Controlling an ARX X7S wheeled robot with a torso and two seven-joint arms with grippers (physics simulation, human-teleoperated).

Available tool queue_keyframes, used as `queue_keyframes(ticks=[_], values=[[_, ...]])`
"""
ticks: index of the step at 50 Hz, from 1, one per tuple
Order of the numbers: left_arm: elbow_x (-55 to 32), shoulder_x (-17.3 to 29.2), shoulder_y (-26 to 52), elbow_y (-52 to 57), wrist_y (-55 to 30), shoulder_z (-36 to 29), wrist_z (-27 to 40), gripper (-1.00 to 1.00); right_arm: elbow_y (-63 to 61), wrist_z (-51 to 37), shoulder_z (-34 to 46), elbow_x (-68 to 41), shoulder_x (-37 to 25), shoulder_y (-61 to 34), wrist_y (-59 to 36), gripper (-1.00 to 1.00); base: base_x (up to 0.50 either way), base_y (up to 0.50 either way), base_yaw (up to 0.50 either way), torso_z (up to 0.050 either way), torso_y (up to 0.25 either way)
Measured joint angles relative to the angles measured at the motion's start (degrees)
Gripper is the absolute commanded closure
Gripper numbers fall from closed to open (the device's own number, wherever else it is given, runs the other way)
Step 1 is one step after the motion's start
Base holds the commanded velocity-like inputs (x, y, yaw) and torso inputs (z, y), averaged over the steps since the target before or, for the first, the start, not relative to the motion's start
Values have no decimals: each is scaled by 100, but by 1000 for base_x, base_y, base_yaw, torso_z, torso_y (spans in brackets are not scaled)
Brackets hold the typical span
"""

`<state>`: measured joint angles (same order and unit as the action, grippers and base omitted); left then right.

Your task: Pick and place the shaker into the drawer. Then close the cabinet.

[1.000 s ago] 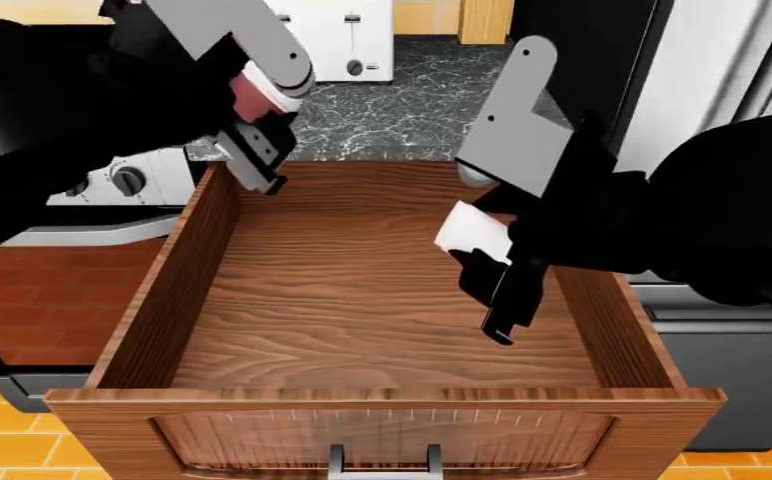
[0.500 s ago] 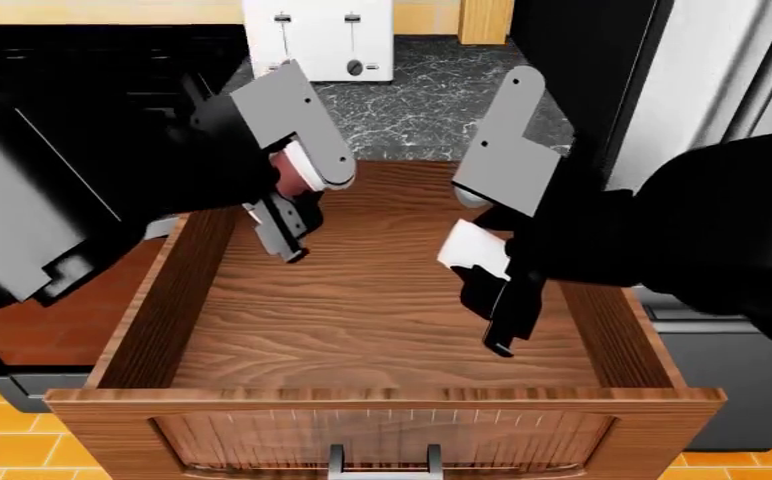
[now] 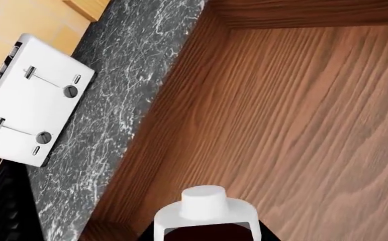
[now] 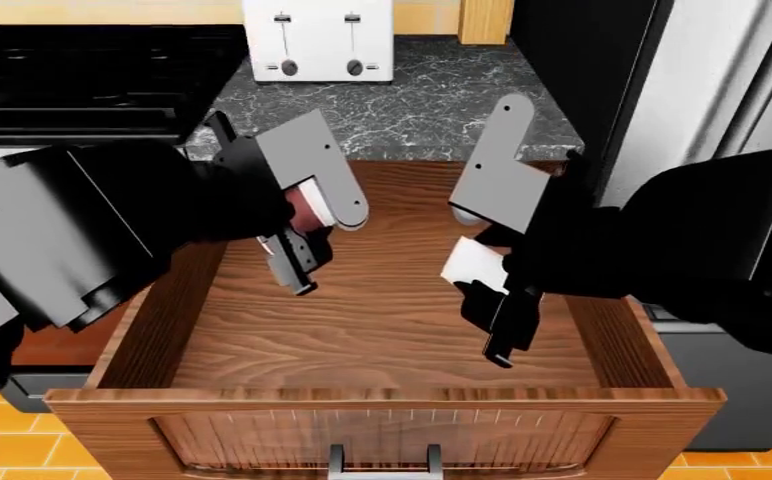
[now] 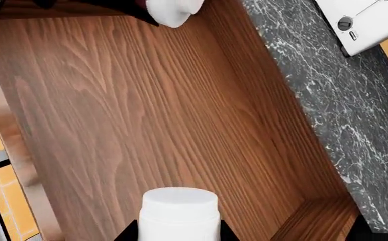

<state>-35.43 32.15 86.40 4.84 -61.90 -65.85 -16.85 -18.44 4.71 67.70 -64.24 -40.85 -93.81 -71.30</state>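
White toaster (image 4: 318,40) on grey marble counter (image 4: 413,110) beside black stove (image 4: 86,75)

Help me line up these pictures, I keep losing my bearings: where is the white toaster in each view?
Left wrist view: white toaster at the left edge.
Head view: top centre, beyond the drawer.
Right wrist view: upper right corner, cut off.
Shared landmark: the grey marble countertop under it.

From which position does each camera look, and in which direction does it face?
Head view: from the robot's head, facing forward and down into the drawer; both arms show.
Left wrist view: by the left gripper, facing the drawer floor; shaker shows.
Right wrist view: by the right gripper, facing the drawer floor.
All share the toaster.
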Motion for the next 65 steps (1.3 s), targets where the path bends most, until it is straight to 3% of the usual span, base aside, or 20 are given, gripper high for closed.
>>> queue_keyframes(ticks=[65], values=[[190, -167, -418, -240, 329, -379, -23, 100, 920, 361, 693, 841, 314, 595, 738, 100, 0, 0, 0, 0, 1]])
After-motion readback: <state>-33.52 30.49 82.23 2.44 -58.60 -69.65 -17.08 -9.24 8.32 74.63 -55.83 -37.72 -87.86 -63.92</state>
